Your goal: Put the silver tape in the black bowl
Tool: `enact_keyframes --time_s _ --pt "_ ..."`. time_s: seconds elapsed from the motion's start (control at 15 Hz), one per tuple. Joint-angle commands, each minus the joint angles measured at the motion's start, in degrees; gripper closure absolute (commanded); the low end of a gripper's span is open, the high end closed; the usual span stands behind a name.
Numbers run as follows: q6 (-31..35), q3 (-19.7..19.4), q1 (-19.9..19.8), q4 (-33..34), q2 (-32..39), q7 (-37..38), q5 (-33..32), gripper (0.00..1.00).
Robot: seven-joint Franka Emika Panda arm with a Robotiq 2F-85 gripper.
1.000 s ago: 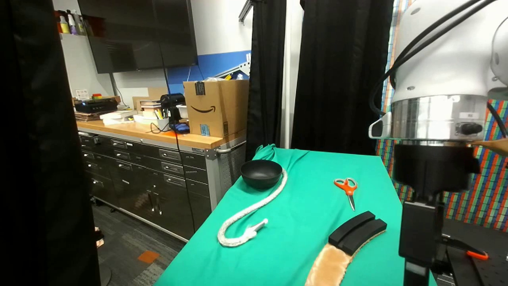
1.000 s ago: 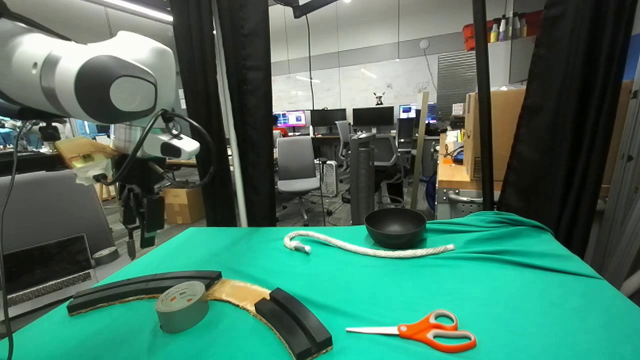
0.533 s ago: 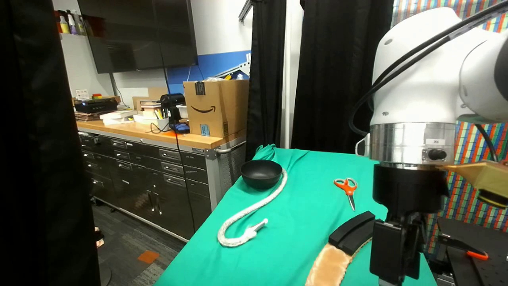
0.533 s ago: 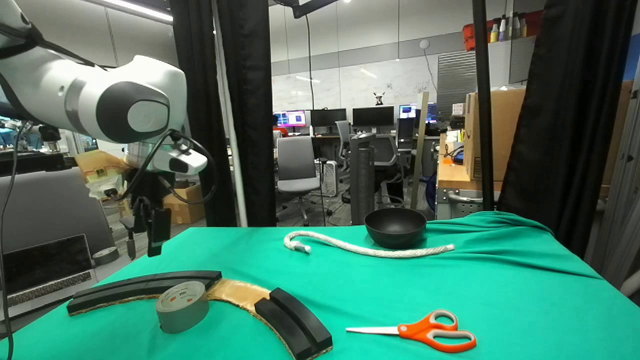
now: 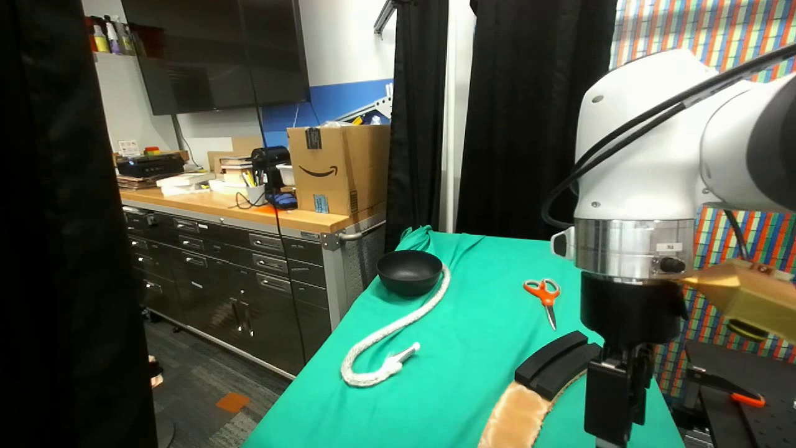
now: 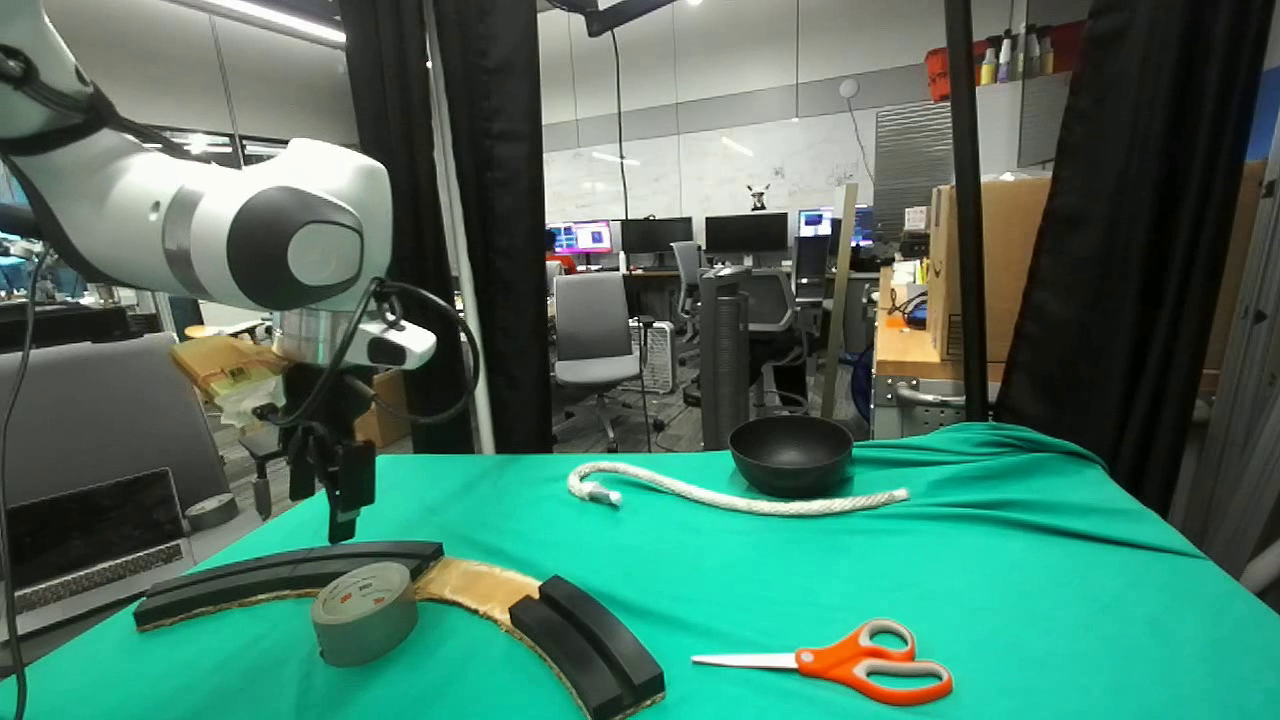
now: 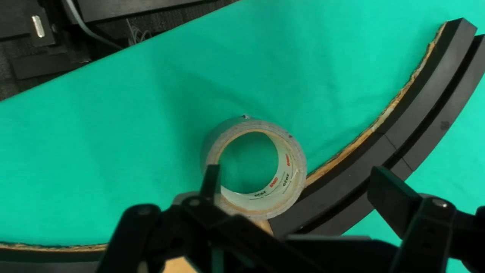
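The silver tape roll [image 6: 365, 640] lies flat on the green cloth inside the bend of a curved black track. In the wrist view the tape [image 7: 283, 185] shows its open centre, partly covered by one finger. It is out of sight in an exterior view, below or behind the gripper [image 5: 612, 429]. The black bowl [image 6: 790, 460] stands upright at the table's far side; it also shows in an exterior view [image 5: 409, 277]. My gripper [image 6: 342, 525] hangs above and behind the tape. In the wrist view the gripper [image 7: 295, 172] is open and empty, its fingers wide apart.
The curved track [image 6: 590, 645] with tan sections lies beneath the gripper and beside the tape. Orange scissors [image 6: 860, 662] lie on the cloth. A white rope [image 6: 700, 492] curves in front of the bowl. The table edge [image 7: 125, 49] drops off near the tape.
The arm has moved in over the table and lowered toward the tape and track. The gripper shifted right in an exterior view. The tape, bowl, rope and scissors have not moved.
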Motion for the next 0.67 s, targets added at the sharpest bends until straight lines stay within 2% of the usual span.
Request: enact_keyframes --time_s 0.0,0.6 --pt "0.9 -1.2 0.8 -1.1 1.3 -1.5 -2.9 0.0" --pt "2.3 -1.5 1.4 -0.4 6.7 0.2 -3.8 0.0"
